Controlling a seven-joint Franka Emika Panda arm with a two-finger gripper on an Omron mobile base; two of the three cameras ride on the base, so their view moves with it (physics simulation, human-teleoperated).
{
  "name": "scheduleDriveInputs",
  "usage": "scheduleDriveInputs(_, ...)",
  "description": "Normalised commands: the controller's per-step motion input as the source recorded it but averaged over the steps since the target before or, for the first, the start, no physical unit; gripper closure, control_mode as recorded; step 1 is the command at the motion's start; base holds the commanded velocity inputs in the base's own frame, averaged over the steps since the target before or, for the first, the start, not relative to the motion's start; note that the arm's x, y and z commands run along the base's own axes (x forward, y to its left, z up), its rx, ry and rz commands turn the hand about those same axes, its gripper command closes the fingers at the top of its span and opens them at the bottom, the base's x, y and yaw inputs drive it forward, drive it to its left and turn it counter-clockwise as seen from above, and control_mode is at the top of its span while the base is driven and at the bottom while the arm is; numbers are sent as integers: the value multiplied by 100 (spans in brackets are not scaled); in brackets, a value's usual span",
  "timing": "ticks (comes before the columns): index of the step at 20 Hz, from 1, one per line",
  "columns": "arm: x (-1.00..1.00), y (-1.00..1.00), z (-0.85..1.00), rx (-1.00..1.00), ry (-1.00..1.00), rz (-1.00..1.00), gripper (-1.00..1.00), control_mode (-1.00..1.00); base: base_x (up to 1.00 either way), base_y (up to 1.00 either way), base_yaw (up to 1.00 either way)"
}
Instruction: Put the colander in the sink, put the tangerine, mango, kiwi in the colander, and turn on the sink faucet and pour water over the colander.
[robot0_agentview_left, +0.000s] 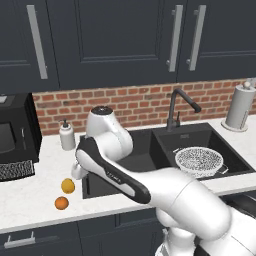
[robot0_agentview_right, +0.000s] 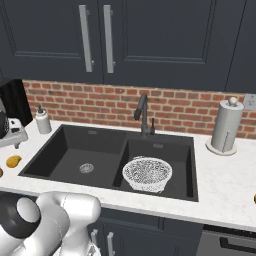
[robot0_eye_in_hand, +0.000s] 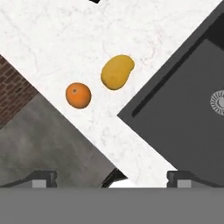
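Observation:
The white speckled colander (robot0_agentview_left: 199, 160) (robot0_agentview_right: 147, 173) stands in the right basin of the black sink (robot0_agentview_left: 135, 150) (robot0_agentview_right: 70, 150). Behind the divider rises the black faucet (robot0_agentview_left: 177, 107) (robot0_agentview_right: 142, 112); no water shows at its spout. On the marble left of the sink lie the yellow-orange mango (robot0_agentview_left: 68, 186) (robot0_agentview_right: 13, 161) (robot0_eye_in_hand: 117, 71) and, closer to the front edge, the deep orange tangerine (robot0_agentview_left: 61, 203) (robot0_eye_in_hand: 78, 95). My gripper (robot0_eye_in_hand: 111, 178) (robot0_agentview_right: 16, 145) hangs open above the counter beside both fruits, touching neither. The kiwi is just in view on the right counter.
A soap dispenser (robot0_agentview_left: 67, 135) (robot0_agentview_right: 43, 121) stands at the back left of the sink. A black coffee machine sits further left. A paper towel roll (robot0_agentview_left: 239, 106) (robot0_agentview_right: 224, 126) stands on the right counter. Dark cabinets hang above.

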Motion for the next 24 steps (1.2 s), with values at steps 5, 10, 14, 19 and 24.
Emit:
scheduleDriveInputs(5,1,48,-33,10,3,-44,-100,-100,0,0,0)
scheduleDriveInputs(10,17,29,-23,1,2,-39,-100,-100,0,0,0)
scheduleDriveInputs(14,29,15,-15,0,5,-35,-100,-100,0,0,0)
scheduleDriveInputs(19,40,9,-10,0,10,-31,-100,-100,0,0,0)
scheduleDriveInputs(24,39,19,-16,0,16,-20,-100,-100,0,0,0)
